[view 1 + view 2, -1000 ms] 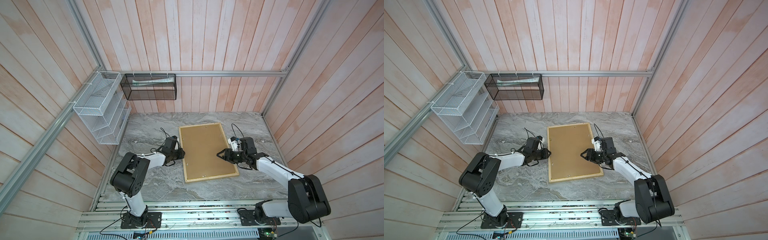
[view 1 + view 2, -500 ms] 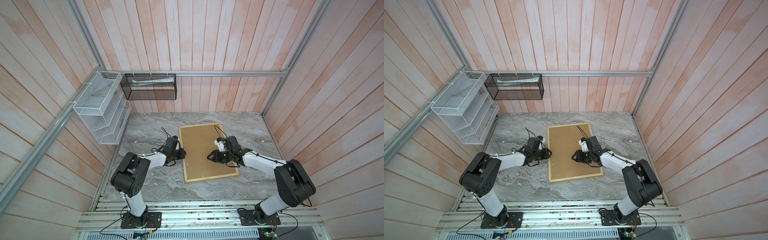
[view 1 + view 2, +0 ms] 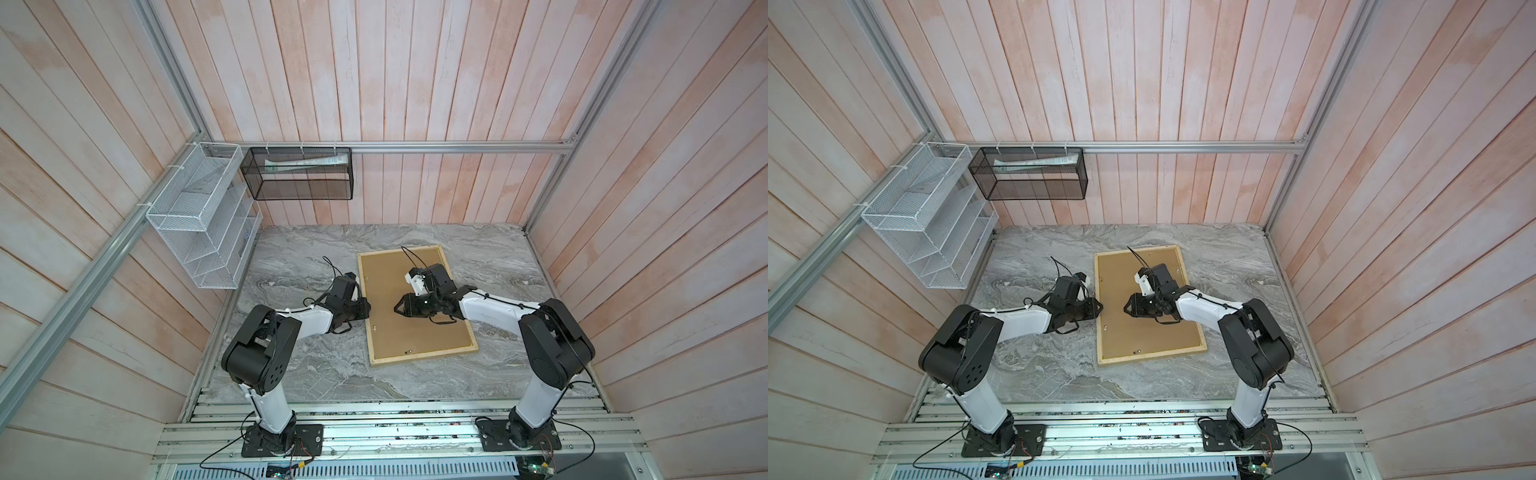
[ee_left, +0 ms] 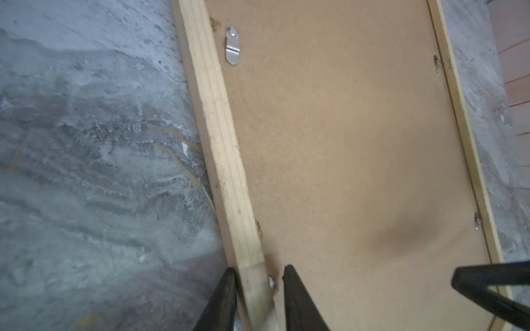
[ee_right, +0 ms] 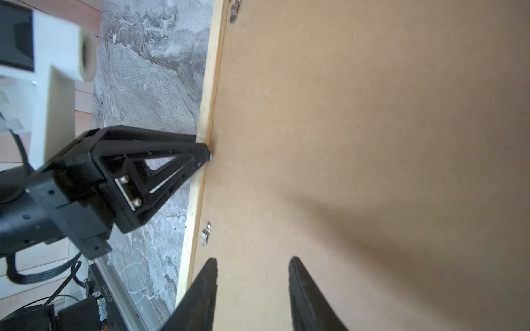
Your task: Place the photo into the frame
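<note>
the frame [image 3: 424, 357] lies face down on the marble table [image 3: 291, 270]. its long axis runs away from the arm bases, with the far end swung a little to the left. i place everything else off that frame.

nearest me is its near short rail, with nothing on it. the brown backing board [image 3: 415, 336] fills the frame. i cannot see the photo anywhere, and i cannot tell whether it lies under the board.

the right gripper [image 5: 252, 259] hangs over the board, inside the frame. its jaws are partly spread and empty, and its tips point across at the left long rail. a turn clip [image 5: 206, 233] on that rail sits just ahead of the tips.

a little further up, about halfway along the same rail, is the left gripper [image 4: 259, 270]. its jaws stand partly apart astride the wood. the outer finger is against the rail's outside and the inner finger is over the board's edge. a small metal clip [image 4: 271, 283] shows in the gap between them. as i judge it, the gripper straddles the rail rather than clamps it.

so the coming move turns on the left rail, i think. the fasteners lie along the frame's long axis there. the left arm is right on that rail, and the right arm is a short way inboard.

further up the rail, toward the frame's far end as i read it, is a second clip [image 4: 232, 45].
</note>
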Controlling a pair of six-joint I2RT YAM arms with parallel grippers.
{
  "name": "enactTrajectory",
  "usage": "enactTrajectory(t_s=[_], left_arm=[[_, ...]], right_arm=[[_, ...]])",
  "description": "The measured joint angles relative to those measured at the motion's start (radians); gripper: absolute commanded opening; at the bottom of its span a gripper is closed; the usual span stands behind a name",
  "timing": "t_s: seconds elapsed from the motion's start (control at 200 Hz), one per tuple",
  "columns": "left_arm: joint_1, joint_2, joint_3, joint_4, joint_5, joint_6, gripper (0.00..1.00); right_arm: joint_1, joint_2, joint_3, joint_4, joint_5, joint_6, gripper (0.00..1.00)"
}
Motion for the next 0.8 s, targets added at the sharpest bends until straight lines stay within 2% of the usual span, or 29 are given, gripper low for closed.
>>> enactTrajectory(t_s=[0.13,0.435,0.59,0.8], left_arm=[[-0.003,0.0,-0.012,0.013,0.0,0.0,0.26],[-0.031,0.0,-0.031,0.066,0.003,0.013,0.24],[-0.04,0.0,-0.031,0.062,-0.002,0.021,0.42],[-0.043,0.025,0.023,0.021,-0.039,0.03,0.45]], right_arm=[[0.0,0.066,0.093,0.011,0.003,-0.021,0.53],[-0.021,0.188,0.19,0.087,-0.027,-0.008,0.54],[-0.04,0.237,0.192,0.137,-0.063,0.023,0.55],[-0.06,0.312,0.241,0.19,-0.109,0.064,0.57]])
